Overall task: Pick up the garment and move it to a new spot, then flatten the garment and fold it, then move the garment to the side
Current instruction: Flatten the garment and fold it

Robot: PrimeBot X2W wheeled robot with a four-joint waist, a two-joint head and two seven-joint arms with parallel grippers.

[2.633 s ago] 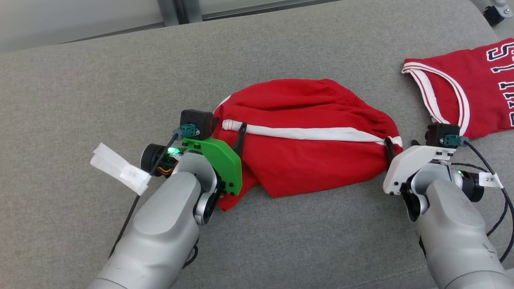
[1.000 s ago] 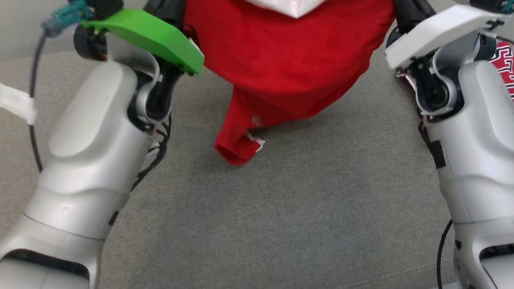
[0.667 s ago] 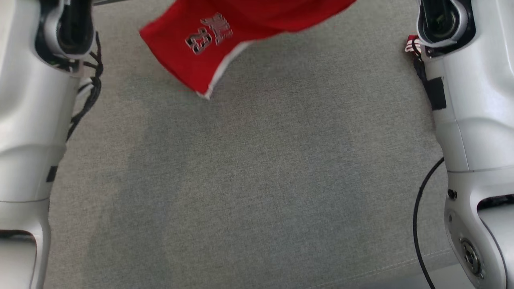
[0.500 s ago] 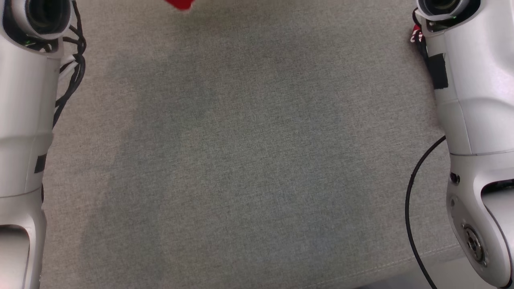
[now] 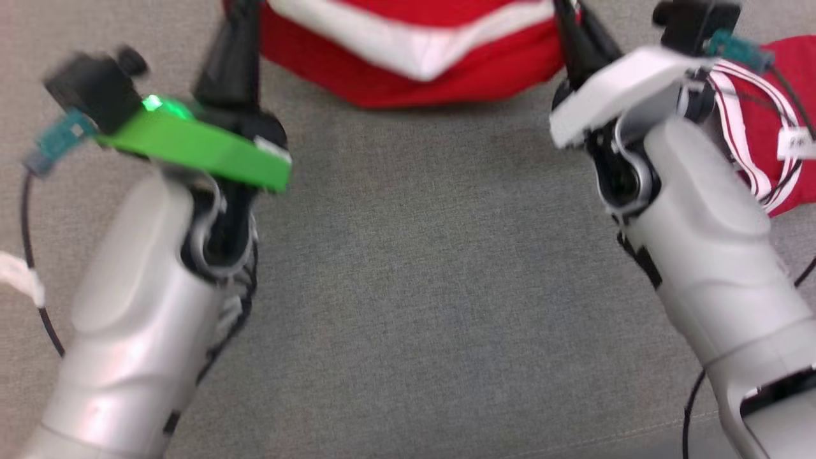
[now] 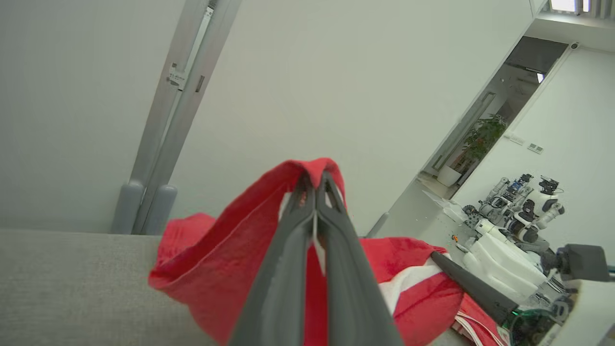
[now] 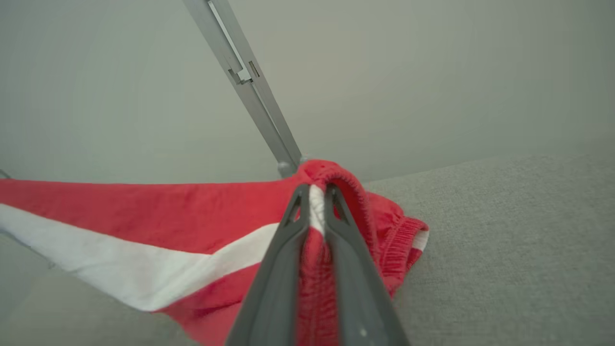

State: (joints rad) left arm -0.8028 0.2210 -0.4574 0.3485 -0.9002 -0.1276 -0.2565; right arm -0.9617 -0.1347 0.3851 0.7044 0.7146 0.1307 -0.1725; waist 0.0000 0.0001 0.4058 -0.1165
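- grey couch cushion (image 5: 408, 306) underfoot.
- the red garment (image 5: 414, 44), swung up out of sight a moment ago, is back low over the far side.
- left gripper (image 6: 314, 182) and right gripper (image 7: 317, 190) are each pinched shut on an end of it, so spreading it flat looks next.
- a second red jersey (image 5: 781, 127) lies beside the right arm.

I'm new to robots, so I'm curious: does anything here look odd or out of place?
Nothing looks damaged. The shorts sag in a V between the left gripper and right gripper, each pinching an edge. A jersey lies flat on the right.
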